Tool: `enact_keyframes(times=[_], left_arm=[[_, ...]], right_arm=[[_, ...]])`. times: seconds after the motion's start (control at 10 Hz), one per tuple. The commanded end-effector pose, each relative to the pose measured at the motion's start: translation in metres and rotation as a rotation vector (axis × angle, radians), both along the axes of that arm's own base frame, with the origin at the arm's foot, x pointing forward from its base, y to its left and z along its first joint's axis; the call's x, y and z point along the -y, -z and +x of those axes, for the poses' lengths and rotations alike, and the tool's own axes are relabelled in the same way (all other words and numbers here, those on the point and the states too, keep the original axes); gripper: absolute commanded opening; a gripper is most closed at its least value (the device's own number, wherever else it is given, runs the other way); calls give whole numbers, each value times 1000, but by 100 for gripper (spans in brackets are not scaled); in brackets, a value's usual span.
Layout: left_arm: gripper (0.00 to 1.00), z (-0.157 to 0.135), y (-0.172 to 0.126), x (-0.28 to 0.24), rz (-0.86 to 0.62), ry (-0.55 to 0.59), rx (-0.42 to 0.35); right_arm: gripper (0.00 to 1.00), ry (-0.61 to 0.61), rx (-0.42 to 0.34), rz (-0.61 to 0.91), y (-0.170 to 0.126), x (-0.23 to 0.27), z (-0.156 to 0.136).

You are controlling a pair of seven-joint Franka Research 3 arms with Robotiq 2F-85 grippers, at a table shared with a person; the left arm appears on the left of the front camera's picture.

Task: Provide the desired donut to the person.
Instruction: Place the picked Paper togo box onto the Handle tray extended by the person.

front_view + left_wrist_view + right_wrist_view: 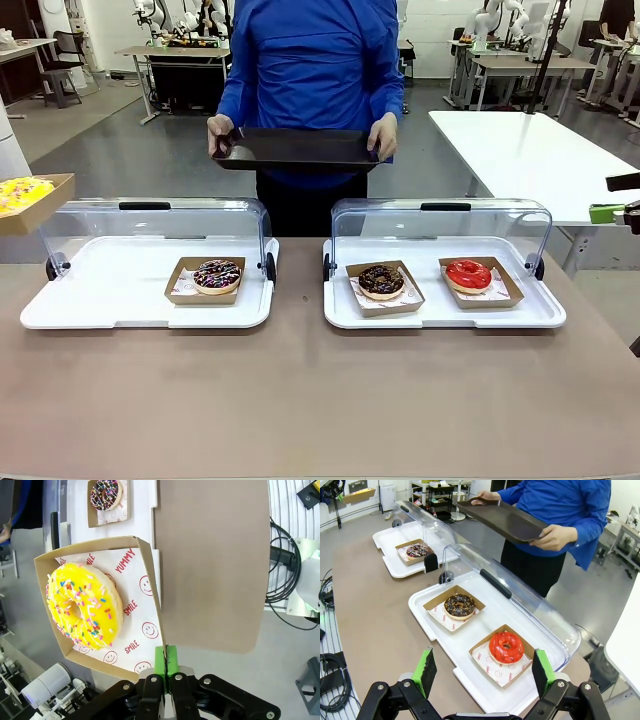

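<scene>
left gripper (166, 661) is clamped tight on the side wall of a brown cardboard tray (90, 548) lined with smiley-print paper, and the yellow-iced donut with rainbow sprinkles (85, 607) sits in it. using the left white plastic display case with the flipped-up clear lid (100, 290) as the marker: that tray hangs in the air just off the case's left end, raised clear of the brown tabletop (300, 400). beyond the case and a bit to its right, the person in the bright blue coat (310, 60) holds a flat dark serving tray (295, 148) in both hands. right gripper (484, 670) is spread wide, gripping nothing, well off to the case's right
</scene>
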State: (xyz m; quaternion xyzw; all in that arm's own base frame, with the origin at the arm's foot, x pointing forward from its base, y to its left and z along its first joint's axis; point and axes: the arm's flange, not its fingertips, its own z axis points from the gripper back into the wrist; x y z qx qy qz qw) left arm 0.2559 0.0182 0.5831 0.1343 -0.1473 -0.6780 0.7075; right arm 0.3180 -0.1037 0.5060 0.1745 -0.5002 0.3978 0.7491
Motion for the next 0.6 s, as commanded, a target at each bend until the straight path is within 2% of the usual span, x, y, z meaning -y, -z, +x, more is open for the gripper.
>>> enact_keyframes(times=[0.0, 0.5], left_arm=[[0, 1, 2, 0, 13, -15, 1], [0, 1, 2, 0, 13, -15, 1]], right_arm=[[100, -12, 24, 20, 0, 0, 5], [100, -12, 24, 20, 0, 0, 5]])
